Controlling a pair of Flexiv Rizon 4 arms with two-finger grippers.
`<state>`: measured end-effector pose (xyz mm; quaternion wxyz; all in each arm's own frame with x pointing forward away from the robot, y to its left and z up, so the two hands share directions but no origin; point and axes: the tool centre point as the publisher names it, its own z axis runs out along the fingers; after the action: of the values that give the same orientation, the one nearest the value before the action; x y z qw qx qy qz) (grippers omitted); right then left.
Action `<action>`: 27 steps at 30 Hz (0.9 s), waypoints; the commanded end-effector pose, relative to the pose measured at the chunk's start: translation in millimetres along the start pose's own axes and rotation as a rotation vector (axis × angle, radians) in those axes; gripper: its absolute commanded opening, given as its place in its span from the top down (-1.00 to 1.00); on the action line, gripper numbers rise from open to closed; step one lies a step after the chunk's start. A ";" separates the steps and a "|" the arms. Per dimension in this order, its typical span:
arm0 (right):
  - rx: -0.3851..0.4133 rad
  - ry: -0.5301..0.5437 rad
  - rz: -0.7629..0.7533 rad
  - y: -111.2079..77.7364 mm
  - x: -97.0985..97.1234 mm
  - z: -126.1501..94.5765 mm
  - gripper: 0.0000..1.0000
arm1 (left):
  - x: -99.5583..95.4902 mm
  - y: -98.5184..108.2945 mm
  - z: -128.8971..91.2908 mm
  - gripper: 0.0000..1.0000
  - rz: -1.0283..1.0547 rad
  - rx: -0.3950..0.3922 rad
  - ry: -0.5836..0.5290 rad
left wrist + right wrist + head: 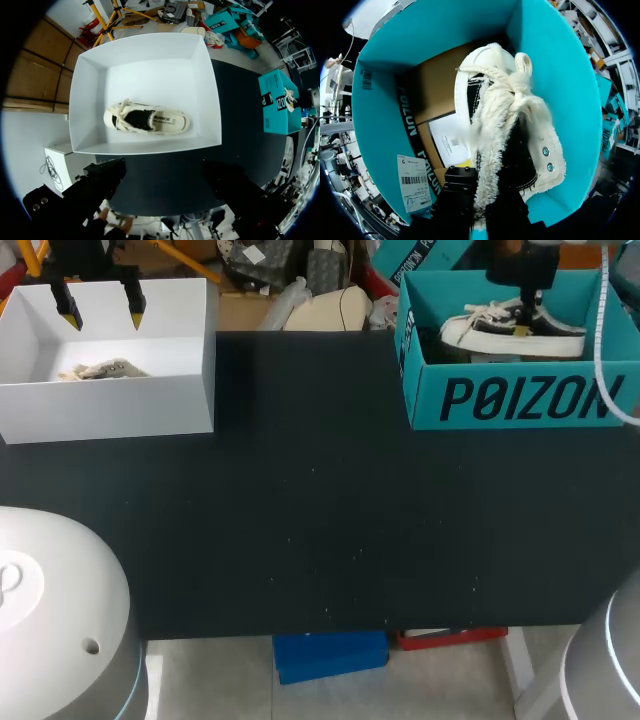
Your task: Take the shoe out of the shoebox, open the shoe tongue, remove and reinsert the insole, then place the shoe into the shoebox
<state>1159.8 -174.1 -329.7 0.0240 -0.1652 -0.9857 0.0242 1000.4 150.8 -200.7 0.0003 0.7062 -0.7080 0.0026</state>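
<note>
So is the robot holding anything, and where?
The right gripper looks to pinch the sneaker in the teal shoebox by its fleecy collar. The left gripper is open, holding nothing.

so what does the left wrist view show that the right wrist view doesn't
Only the left wrist view: the white box, open on top, with a cream shoe lying on its floor, and the dark table beside it.

Only the right wrist view: the inside of the teal box, with its cardboard floor, a paper sheet and a barcode label, and the black and white shoe with its fleecy lining, seen close up.

Both: the teal box, though in the left wrist view it is only seen from outside, far across the table.
</note>
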 end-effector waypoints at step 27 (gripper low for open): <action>0.083 -0.545 0.137 72.6 216.4 -301.7 1.00 | 0.0 0.2 -0.2 -1.00 -0.001 -0.001 -0.001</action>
<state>1050.7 -64.0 -75.8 -0.0591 -0.2339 -0.9683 0.0649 1000.4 150.8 -200.7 0.0003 0.7063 -0.7080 0.0026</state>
